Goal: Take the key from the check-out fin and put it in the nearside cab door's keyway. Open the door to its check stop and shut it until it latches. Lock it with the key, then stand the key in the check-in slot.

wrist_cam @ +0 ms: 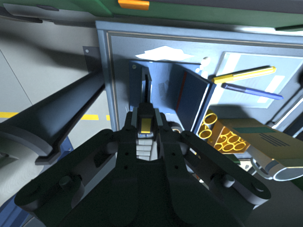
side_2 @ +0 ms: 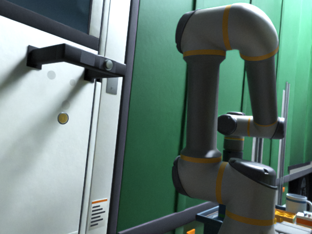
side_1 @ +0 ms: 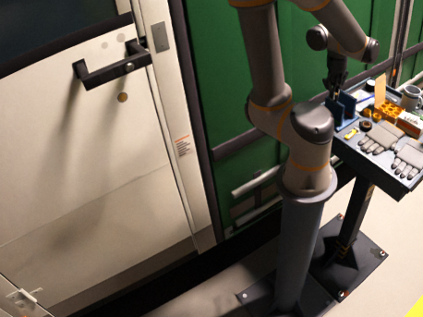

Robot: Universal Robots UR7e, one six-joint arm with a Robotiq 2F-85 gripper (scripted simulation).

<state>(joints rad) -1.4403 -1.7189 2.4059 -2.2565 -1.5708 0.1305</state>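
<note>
My gripper (wrist_cam: pixel 145 122) points down over the blue key stand (side_1: pixel 341 110) at the left end of the tray, and I hold the dark key (wrist_cam: pixel 145 123) by its yellow-marked head, the key still standing at the stand's left fin (wrist_cam: pixel 146 84). A taller blue fin (wrist_cam: pixel 189 96) stands just to its right. The cream cab door (side_1: pixel 87 154) is closed far to the left. It carries a dark pull handle (side_1: pixel 113 66) and below it the round brass keyway (side_2: pixel 63 118). In the second side camera the arm hides the gripper.
The tray table (side_1: pixel 383 140) on its pedestal holds grey gloves (side_1: pixel 392 147), an orange block (side_1: pixel 388 111), a mug (side_1: pixel 411 97) and pens (wrist_cam: pixel 244 74). The arm's column (side_1: pixel 295 237) stands between tray and door. Green wall panels run behind.
</note>
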